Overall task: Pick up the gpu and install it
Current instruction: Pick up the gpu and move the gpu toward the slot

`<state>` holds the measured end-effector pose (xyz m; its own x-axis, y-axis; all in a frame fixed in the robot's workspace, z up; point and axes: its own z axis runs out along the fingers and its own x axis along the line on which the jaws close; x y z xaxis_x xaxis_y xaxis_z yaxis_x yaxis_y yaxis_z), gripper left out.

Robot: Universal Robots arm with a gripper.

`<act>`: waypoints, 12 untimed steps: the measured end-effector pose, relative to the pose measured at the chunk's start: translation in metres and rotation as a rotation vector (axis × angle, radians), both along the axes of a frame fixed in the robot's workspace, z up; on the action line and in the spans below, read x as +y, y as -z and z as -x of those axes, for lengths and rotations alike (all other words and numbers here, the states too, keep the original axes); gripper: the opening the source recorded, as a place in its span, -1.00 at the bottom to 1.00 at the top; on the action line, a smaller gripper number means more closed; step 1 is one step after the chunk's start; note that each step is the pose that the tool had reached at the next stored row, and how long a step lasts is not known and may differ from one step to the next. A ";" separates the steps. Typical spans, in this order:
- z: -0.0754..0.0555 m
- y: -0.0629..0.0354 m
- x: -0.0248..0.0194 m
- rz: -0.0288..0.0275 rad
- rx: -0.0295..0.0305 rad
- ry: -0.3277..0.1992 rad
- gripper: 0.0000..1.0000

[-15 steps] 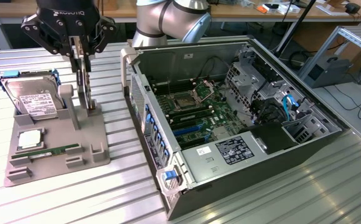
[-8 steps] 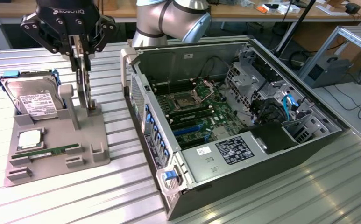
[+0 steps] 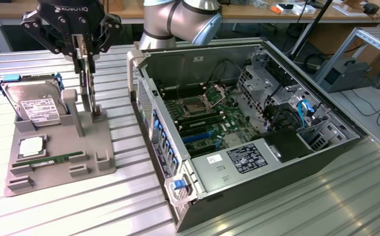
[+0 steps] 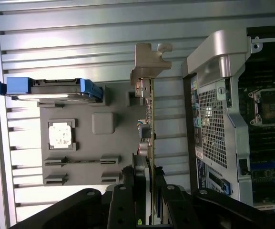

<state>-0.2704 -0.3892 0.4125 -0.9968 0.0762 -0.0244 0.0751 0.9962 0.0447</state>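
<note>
One end effector [image 3: 83, 58] hangs over the grey parts holder [image 3: 65, 173] at the exterior view's left. Its fingers [image 4: 127, 193] are closed on either side of the gpu [image 3: 91, 93], pinching the card near its top edge. The gpu stands on edge, upright and only slightly tilted, with its lower end down at the holder's slotted posts. I cannot tell whether it rests in the slot or has just cleared it. Holding the thin card by its two flat faces probably gives the pads the widest contact and leaves the connector edge free below.

In the wrist view the gpu [image 4: 152, 136] runs straight out from between the fingers, its silver bracket [image 4: 149, 62] at the far end.

Beside it on the holder are the hard drive [image 3: 38, 105] in a blue caddy, a processor [image 3: 31, 146] and a memory stick [image 3: 52, 160], each in its own recess, apart from the card.

The computer case [image 3: 196, 56] lies on its side on the slatted surface [image 3: 275, 211], just beside the holder. Its open side faces up, so the motherboard [image 3: 206, 118] can be reached from above.
</note>
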 end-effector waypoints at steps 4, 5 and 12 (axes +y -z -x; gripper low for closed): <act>0.000 -0.0023 0.0000 0.0000 0.0000 0.000 -0.47; 0.000 -0.0030 0.0000 0.0000 0.0000 0.000 -0.47; 0.000 -0.0083 0.0000 -0.0001 0.0000 0.000 -0.47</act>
